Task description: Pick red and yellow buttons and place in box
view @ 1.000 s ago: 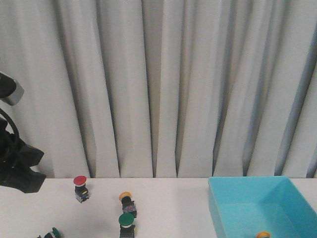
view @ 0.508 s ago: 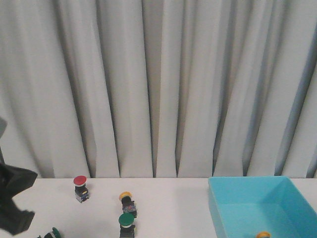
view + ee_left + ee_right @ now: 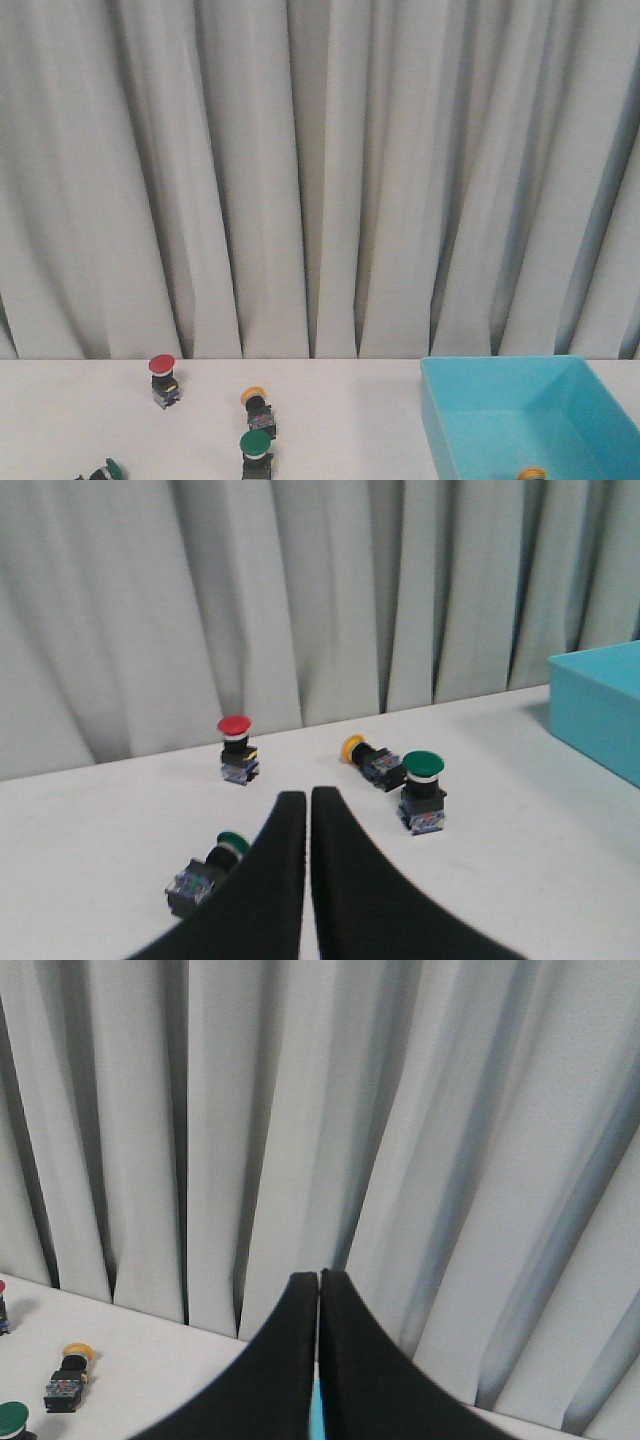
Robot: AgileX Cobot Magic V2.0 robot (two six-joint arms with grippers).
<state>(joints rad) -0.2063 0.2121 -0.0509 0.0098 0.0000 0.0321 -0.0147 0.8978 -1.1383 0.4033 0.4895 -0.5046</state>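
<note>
My left gripper (image 3: pixel 308 798) is closed, empty. Right gripper (image 3: pixel 318 1280) likewise, fingers pressed together. Nearest on the table (image 3: pixel 340 420): tipped green button (image 3: pixel 108 469) at left, upright green button (image 3: pixel 255 451), a yellow button (image 3: pixel 531 474) inside the box (image 3: pixel 478 372) at right. Farther: second yellow button (image 3: pixel 257 404) on its side, then red button (image 3: pixel 163 378) upright, before the curtain (image 3: pixel 320 180).

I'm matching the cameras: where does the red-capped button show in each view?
Front: red-capped button on the table's left, near the curtain.
Left wrist, beyond the shut left end effector.
Right wrist: only a sliver at the frame edge.
Shared landmark: the lying yellow-capped button.
</note>
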